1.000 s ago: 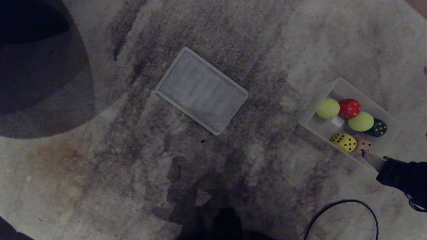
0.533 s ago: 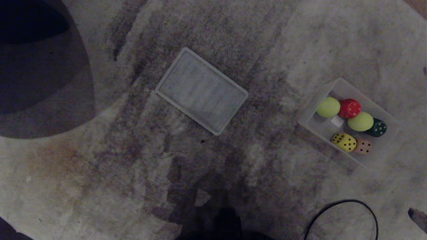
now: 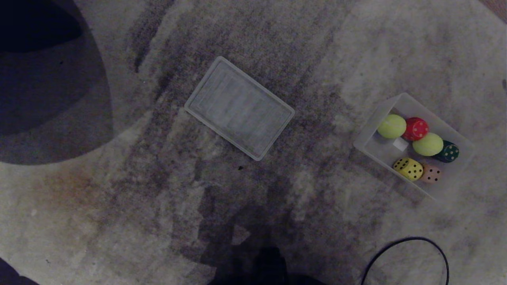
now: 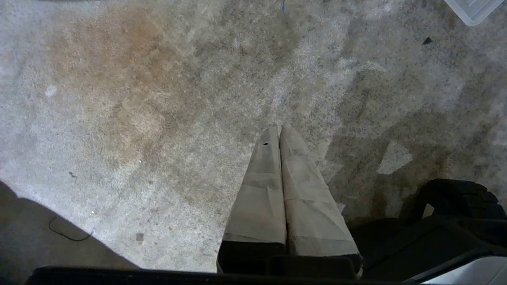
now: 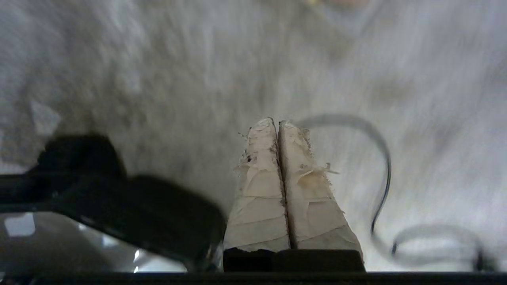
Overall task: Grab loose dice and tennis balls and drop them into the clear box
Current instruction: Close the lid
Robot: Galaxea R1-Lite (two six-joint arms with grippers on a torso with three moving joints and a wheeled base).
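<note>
The clear box (image 3: 372, 136) sits at the head view's three o'clock on the carpet (image 3: 119, 221). It holds two tennis balls (image 3: 391, 126), a red die (image 3: 415, 128), a dark green die (image 3: 448, 152), a yellow die (image 3: 408, 168) and a peach die (image 3: 430, 173). A ribbed translucent lid (image 3: 239, 107) lies flat near centre, well apart from the box. A black cable (image 3: 408, 240) loops at five o'clock.

Neither arm shows in the head view. The left gripper (image 4: 279, 130) points at bare, stained carpet, its tape-wrapped jaws pressed together and empty. The right gripper (image 5: 276, 122) points at carpet beside the cable, its frayed taped jaws likewise closed on nothing.
</note>
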